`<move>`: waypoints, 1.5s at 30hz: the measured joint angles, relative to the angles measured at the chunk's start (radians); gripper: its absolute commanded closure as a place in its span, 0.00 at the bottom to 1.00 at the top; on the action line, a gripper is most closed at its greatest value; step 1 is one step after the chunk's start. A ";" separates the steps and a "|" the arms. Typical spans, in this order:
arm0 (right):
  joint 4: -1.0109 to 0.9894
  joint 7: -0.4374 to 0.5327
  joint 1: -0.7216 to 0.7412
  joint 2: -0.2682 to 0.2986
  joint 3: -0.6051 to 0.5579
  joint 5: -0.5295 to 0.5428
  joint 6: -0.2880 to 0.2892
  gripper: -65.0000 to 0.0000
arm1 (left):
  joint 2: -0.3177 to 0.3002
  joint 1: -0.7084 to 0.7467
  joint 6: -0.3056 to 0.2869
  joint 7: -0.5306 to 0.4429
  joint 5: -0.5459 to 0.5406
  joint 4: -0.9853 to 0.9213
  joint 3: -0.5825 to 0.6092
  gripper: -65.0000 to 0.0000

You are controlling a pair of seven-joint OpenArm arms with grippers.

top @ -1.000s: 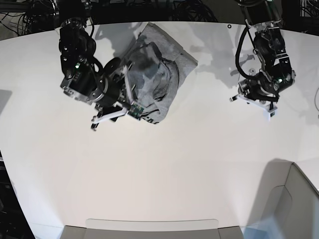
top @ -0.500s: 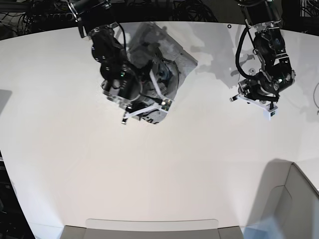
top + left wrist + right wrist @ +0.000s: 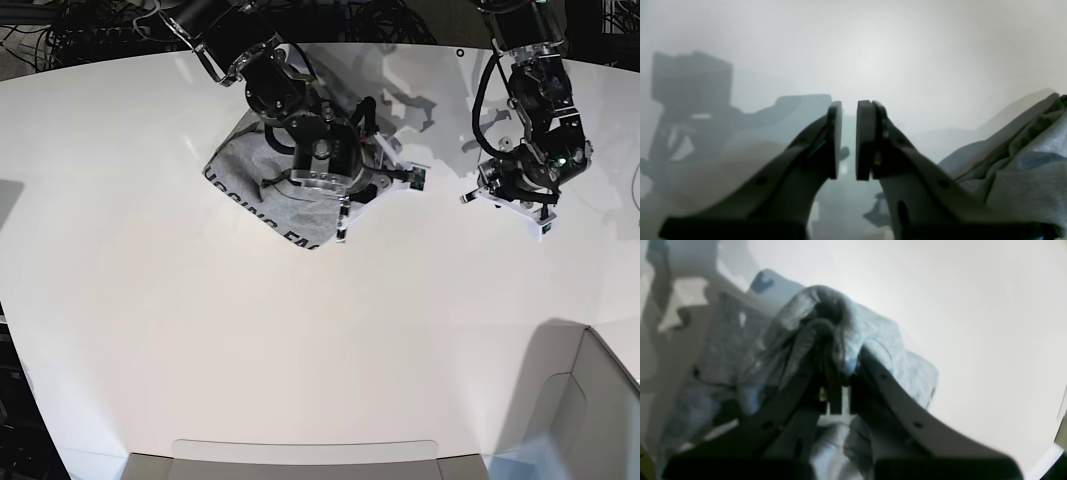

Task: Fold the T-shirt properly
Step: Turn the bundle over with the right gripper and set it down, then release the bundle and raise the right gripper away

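The heather-grey T-shirt (image 3: 250, 185) lies crumpled at the back of the white table (image 3: 300, 340), with dark lettering along its near-left edge. My right gripper (image 3: 372, 188) hangs over the shirt's right side. In the right wrist view this gripper (image 3: 836, 373) is shut on a bunched fold of the T-shirt (image 3: 873, 336). My left gripper (image 3: 500, 198) hovers to the right, apart from the shirt. Its pads (image 3: 835, 140) stand a narrow gap apart with nothing between them, and T-shirt cloth (image 3: 1033, 160) shows at that view's right edge.
A grey bin (image 3: 590, 400) stands at the near right corner, and a flat grey tray edge (image 3: 300, 455) lies along the front. Cables and dark frame parts run behind the table's far edge.
My right arm swept from the shirt's left side across to its right and shut on a fold. The shirt shifted, and its lettering now shows on the left. The left arm stayed put.
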 measured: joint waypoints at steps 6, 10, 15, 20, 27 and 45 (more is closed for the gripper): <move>-0.040 0.002 0.016 -0.014 -0.151 0.001 0.000 1.00 | 0.000 0.003 0.000 0.000 0.000 0.000 0.000 0.88; 0.023 0.002 0.008 -0.015 -0.215 0.100 0.000 1.00 | 0.001 0.003 0.000 0.000 -0.001 0.000 -0.013 0.88; 0.069 -0.048 0.009 -0.014 -0.204 0.176 0.000 1.00 | -0.002 0.003 0.000 0.000 0.005 0.000 -0.110 0.88; 0.080 -0.089 0.013 0.000 -0.085 0.174 0.000 0.89 | 0.001 0.005 0.000 0.000 0.003 0.000 -0.117 0.88; 0.188 -0.095 -0.044 0.096 -0.014 0.173 0.000 0.78 | 0.002 0.005 0.000 0.000 0.000 0.000 -0.117 0.88; 0.153 -0.096 -0.199 0.210 0.472 0.133 0.000 0.78 | -0.002 -0.132 0.000 0.004 0.002 0.125 -0.030 0.88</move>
